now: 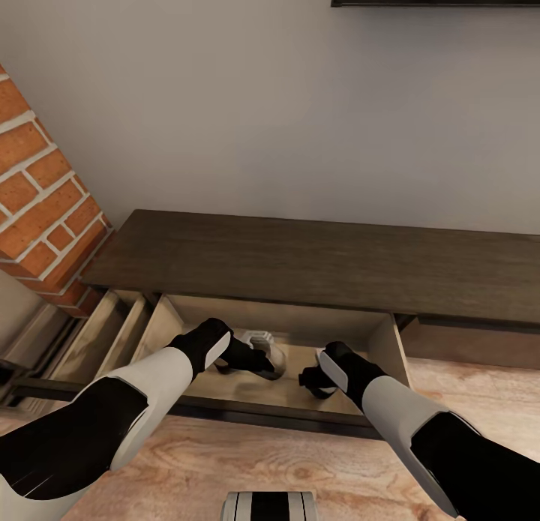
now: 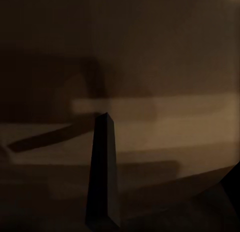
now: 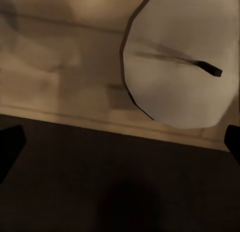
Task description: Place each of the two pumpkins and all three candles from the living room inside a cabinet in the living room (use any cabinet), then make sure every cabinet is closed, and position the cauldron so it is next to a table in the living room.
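Both hands reach into the open drawer of the cabinet [image 1: 300, 262]. A candle [image 1: 271, 354] stands in the drawer at the left hand [image 1: 264, 362]; grip indeterminate. The right hand [image 1: 309, 378], fingers spread, is just beside it.

One cabinet [image 1: 315, 262] crosses the middle of the head view. Two of its drawers are open: one wide drawer [image 1: 379, 333] at lower centre and one narrower drawer [image 1: 112, 322] at lower left. One candle [image 3: 180, 62] with one wick lies in the wide drawer.
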You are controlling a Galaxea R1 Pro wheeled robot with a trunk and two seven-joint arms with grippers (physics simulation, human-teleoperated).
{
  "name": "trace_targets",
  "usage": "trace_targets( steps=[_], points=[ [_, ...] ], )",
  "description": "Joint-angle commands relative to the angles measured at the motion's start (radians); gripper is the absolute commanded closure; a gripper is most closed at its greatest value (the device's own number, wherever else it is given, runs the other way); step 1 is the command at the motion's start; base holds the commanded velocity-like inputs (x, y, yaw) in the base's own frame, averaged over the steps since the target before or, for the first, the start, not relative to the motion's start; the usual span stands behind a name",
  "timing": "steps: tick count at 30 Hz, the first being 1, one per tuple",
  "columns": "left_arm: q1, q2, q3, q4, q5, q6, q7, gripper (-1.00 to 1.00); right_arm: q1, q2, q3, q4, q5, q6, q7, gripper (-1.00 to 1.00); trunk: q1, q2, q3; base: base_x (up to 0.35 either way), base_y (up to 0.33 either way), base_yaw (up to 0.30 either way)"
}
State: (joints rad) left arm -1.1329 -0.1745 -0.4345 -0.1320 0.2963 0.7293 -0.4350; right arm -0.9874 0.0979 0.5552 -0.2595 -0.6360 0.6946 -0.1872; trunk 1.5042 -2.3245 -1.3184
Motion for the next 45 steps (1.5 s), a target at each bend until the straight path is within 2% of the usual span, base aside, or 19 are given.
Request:
trace_targets(
  steps=[1,3,6,7,8,10,14,19,20,24,28,32,34,37,39,40,45],
  points=[
    [-0.001,0.000,-0.004,0.000,0.006,0.004,-0.001,1.00,0.000,-0.002,0.006,-0.002,-0.011,0.003,-0.005,-1.00,0.000,0.000,-0.001,0.000,0.000,0.000],
    [-0.001,0.000,-0.004,0.000,0.006,0.004,0.000,1.00,0.000,-0.011,0.005,-0.003,-0.011,0.005,0.012,-1.00,0.000,0.000,-0.001,0.000,0.000,0.000],
    [-0.001,0.000,-0.004,0.001,0.006,0.004,0.001,1.00,0.000,-0.039,0.005,-0.010,-0.011,0.008,0.057,-1.00,0.000,0.000,-0.001,0.000,0.000,0.000],
    [-0.001,0.000,-0.004,0.001,0.006,0.004,0.001,1.00,0.000,-0.064,0.005,-0.021,-0.010,0.020,0.077,-1.00,0.000,0.000,-0.001,0.000,0.000,0.000],
    [-0.001,0.000,-0.004,0.001,0.006,0.004,0.001,1.00,0.000,-0.073,0.005,-0.026,-0.010,0.028,0.081,-1.00,0.000,0.000,-0.001,0.000,0.000,0.000],
    [-0.001,0.000,-0.004,0.001,0.006,0.004,0.001,1.00,0.000,-0.099,0.005,-0.053,-0.010,0.076,0.091,-1.00,0.000,0.000,-0.001,0.000,0.000,0.000],
    [-0.001,0.000,-0.004,0.002,0.006,0.004,0.002,1.00,0.000,-0.126,0.006,-0.126,-0.010,0.164,0.097,-1.00,0.000,0.000,-0.001,0.000,0.000,0.000],
    [-0.001,0.000,-0.004,0.002,0.006,0.004,0.003,1.00,0.000,-0.142,0.006,-0.171,-0.009,0.196,0.097,-1.00,0.000,0.000,-0.001,0.000,0.000,0.000],
    [-0.001,0.000,-0.004,0.002,0.006,0.004,0.004,1.00,0.000,-0.160,0.005,-0.205,-0.010,0.243,0.097,-1.00,0.000,0.000,-0.001,0.000,0.000,0.000],
    [-0.001,0.000,-0.004,0.002,0.006,0.004,0.018,1.00,0.000,-0.184,-0.010,-0.310,-0.012,0.346,0.098,-1.00,0.000,0.000,-0.001,0.000,0.000,0.000],
    [-0.001,0.000,-0.004,0.002,0.006,0.004,0.021,1.00,0.000,-0.191,-0.045,-0.344,-0.013,0.353,0.097,-1.00,0.000,0.000,-0.001,0.000,0.000,0.000],
    [-0.001,0.000,-0.004,0.002,0.006,0.004,0.022,1.00,0.000,-0.198,-0.060,-0.355,-0.015,0.353,0.096,-1.00,0.000,0.000,-0.001,0.000,0.000,0.000],
    [-0.001,0.000,-0.004,0.002,0.006,0.004,0.022,1.00,0.000,-0.203,-0.061,-0.360,-0.028,0.353,0.096,-1.00,0.000,0.000,-0.001,0.000,0.000,0.000],
    [-0.001,0.000,-0.004,0.002,0.006,0.004,0.023,1.00,0.000,-0.225,-0.059,-0.383,-0.128,0.353,0.095,-1.00,0.000,0.000,-0.001,0.000,0.000,0.000],
    [-0.001,0.000,-0.004,0.002,0.006,0.004,0.023,1.00,0.000,-0.236,-0.057,-0.388,-0.165,0.353,0.095,-1.00,0.000,0.000,-0.001,0.000,0.000,0.000],
    [-0.001,0.000,-0.004,0.002,0.006,0.004,0.023,1.00,0.000,-0.246,-0.055,-0.391,-0.197,0.353,0.095,-1.00,0.000,0.000,-0.001,0.000,0.000,0.000],
    [-0.001,0.000,-0.004,0.002,0.006,0.004,0.023,1.00,0.000,-0.249,-0.052,-0.392,-0.206,0.353,0.094,-1.00,0.019,-0.035,-0.016,0.000,0.000,0.000]
  ],
)
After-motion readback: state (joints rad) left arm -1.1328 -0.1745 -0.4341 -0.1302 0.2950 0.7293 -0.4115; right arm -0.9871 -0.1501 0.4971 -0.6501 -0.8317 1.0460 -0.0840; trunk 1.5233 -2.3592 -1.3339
